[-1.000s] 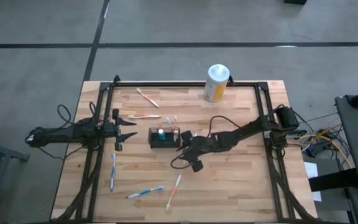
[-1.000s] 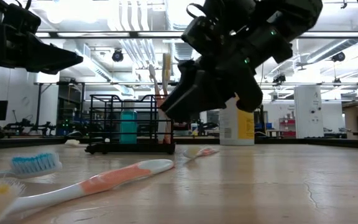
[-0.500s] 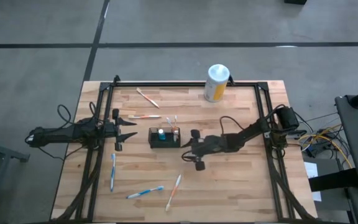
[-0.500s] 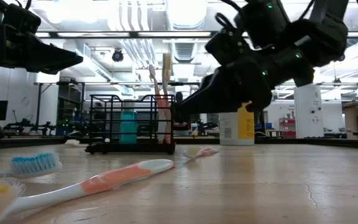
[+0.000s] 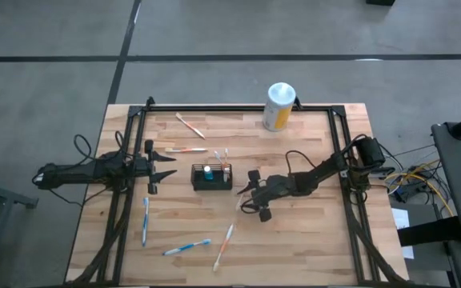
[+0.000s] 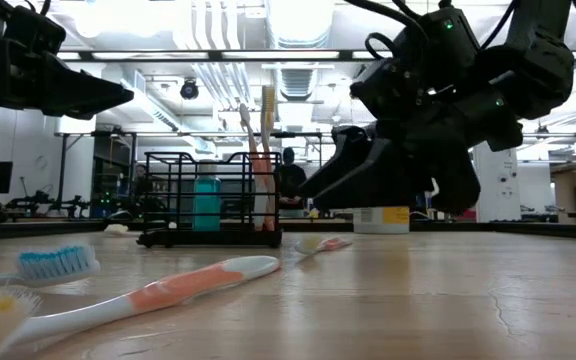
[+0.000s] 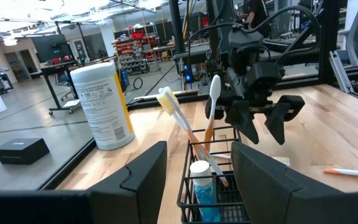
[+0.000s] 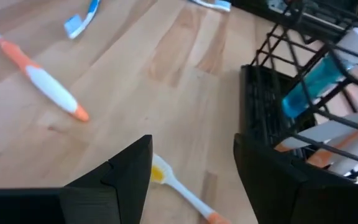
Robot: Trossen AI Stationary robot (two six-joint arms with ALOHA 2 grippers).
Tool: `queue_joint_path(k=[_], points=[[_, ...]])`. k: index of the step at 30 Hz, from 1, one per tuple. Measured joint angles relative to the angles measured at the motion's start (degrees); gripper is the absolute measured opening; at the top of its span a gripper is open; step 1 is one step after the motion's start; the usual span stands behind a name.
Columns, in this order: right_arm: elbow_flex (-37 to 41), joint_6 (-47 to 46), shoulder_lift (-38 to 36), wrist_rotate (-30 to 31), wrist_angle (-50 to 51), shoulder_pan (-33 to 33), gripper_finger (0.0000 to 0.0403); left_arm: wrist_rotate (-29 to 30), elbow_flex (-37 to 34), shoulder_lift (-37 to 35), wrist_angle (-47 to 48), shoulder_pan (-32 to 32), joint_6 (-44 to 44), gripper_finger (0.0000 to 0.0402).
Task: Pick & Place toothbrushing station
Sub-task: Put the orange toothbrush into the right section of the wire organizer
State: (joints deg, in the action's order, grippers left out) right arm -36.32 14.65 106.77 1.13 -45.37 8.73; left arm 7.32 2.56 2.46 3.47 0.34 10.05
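Right gripper (image 5: pixel 249 194) hangs low over the table, fingers spread wide, nothing between them. Just ahead of its fingertips stands the toothbrushing station (image 5: pixel 212 176), a low black wire-mesh basket with its long axis running across the table, so its short end faces this gripper. Close, but apart from it.

In the right wrist view the basket's end wall (image 8: pixel 303 118) sits just past one finger. Between the fingers, on the wood directly below, lies a white and orange toothbrush (image 8: pixel 182 196). Its long axis appears to run slantwise across the finger gap, bristle end under the gripper, handle trailing away; in the high view it shows only as a pale streak (image 5: pixel 239 200) beside the fingertips.

The basket already holds two upright toothbrushes (image 6: pixel 258 160), crowded at the end nearest the right gripper, and a blue tube near the middle.

Left gripper (image 5: pixel 166 164) waits on the basket's far side, fingers parted and empty, pointing along the basket's long axis, farther off than the right one.

Judgement: the right arm is nearer both basket and loose brush. Next move likely hinges on dropping straight down and squaring the fingers across that handle.
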Motion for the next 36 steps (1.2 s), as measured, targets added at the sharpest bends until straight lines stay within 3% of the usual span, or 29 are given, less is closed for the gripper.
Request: queue_joint_path(k=[9,27,36], points=[[-1.8,-0.2,4.0,-2.9,-0.7,0.0,0.0221,0.0,0.0,0.0,0.0,0.0,0.0,0.0186],[-2.8,0.8,6.7,-3.1,-0.1,0.0,0.0221,0.0,0.0,0.1,0.0,0.0,0.0,0.0187],[-2.9,1.0,7.0,-3.1,0.8,0.0,0.0192,0.0,0.0,0.1,0.0,0.0,0.0,0.0186]])
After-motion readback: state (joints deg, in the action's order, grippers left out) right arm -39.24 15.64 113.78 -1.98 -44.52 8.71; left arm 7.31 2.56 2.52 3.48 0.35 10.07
